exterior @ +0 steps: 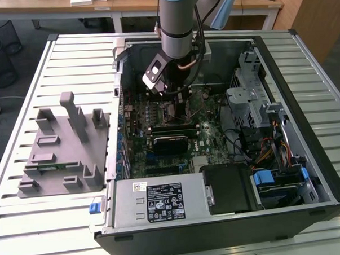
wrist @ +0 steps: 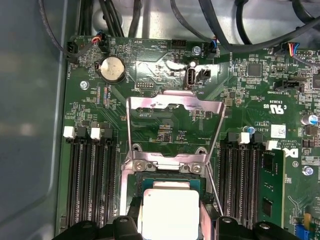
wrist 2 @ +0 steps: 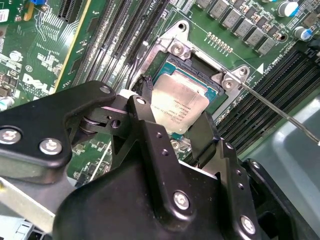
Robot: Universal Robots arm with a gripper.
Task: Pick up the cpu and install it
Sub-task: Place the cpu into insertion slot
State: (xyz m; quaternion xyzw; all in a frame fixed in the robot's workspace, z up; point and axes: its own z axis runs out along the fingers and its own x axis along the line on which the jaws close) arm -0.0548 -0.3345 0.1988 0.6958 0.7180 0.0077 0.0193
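Fingers [wrist 2: 202,132] of the gripper [wrist 2: 175,111] pinch the cpu [wrist 2: 180,102] by opposite edges over the socket [wrist 2: 206,84]. Light, stiff, probably delicate underneath; edges look the safest hold.

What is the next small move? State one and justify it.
Probably ease the gripper straight down a touch. It holds the cpu over the open socket, with the load plate flipped back, and the chip does not look fully seated yet.
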